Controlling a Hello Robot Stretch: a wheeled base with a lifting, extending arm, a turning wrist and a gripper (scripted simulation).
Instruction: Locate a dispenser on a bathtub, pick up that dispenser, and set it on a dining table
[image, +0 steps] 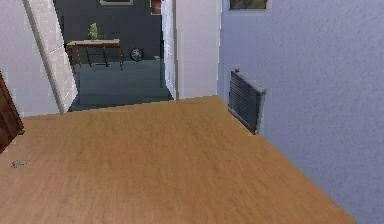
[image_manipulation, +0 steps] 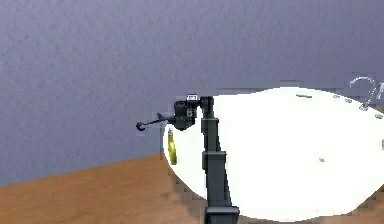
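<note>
Item 1. Bathtub (image_manipulation: 300, 150): white, round-rimmed, set against a blue-grey wall (image_manipulation: 90, 60). A curved tap (image_manipulation: 366, 88) is seen at its far right rim. Wooden floor (image_manipulation: 80, 195) is shown to the tub's left.

Item 2. Small yellow-green object (image_manipulation: 172, 146): located at the tub's left edge, just beneath the claw's dark body. It is too small to be confirmed as the dispenser, and whether it rests on the rim cannot be told.

Item 3. Arm (image_manipulation: 213, 165): a dark bar raised across the tub. The claw (image_manipulation: 143, 125) is at its far end, with thin fingers directed past the rim toward the arm side view's left. Whether anything is gripped cannot be told.

Item 4. Forward view: a pale wall (image: 310, 100) fitted with a dark vent (image: 245, 98). Through a doorway (image: 115, 75) a table (image: 95, 44) bearing a green plant (image: 93, 30) is seen, with a dark round thing (image: 135, 55) beside it.
</note>
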